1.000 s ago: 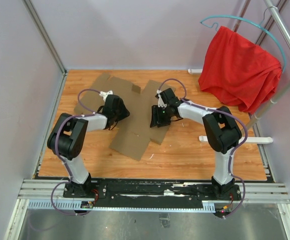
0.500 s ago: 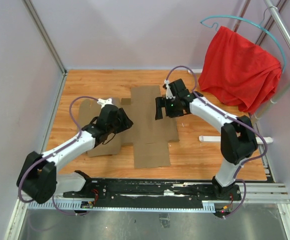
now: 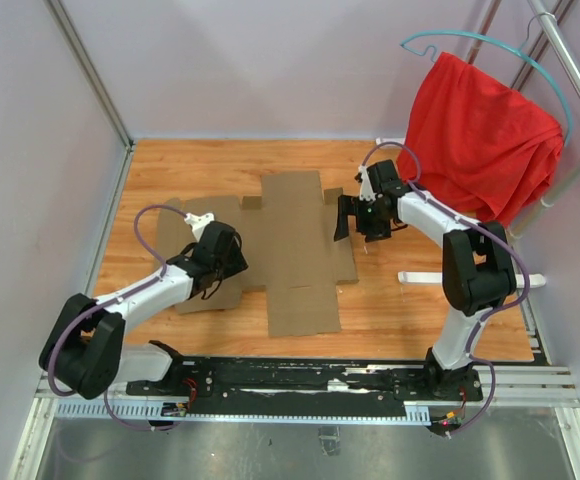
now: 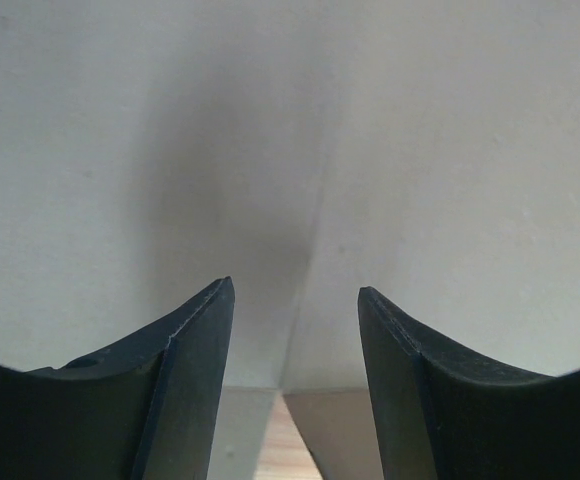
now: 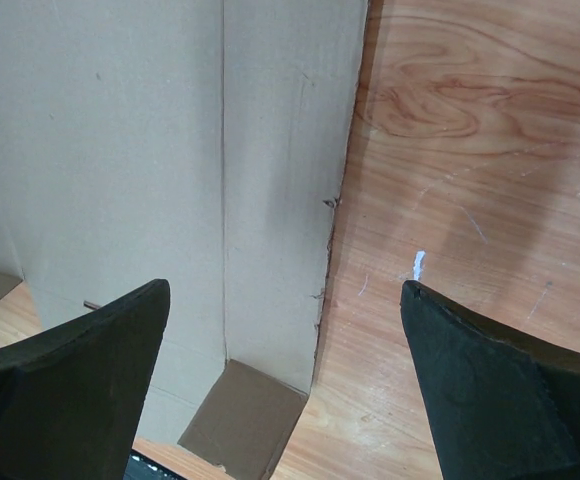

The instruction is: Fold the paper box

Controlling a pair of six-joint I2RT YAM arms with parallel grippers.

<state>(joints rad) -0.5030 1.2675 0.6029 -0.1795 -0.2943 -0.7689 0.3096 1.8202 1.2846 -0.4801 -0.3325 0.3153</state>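
No writing, label, brand mark or number can be read in any view; the paper box [image 3: 295, 240] shows only plain brown cardboard, and any marking on the black base rail [image 3: 300, 378] is too small to make out

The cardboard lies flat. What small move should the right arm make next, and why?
Probably lower the right gripper onto the right edge of the paper box and close on that flap. The sheet lies flat; the gripper is open, holds nothing, and that edge sits between its fingers.
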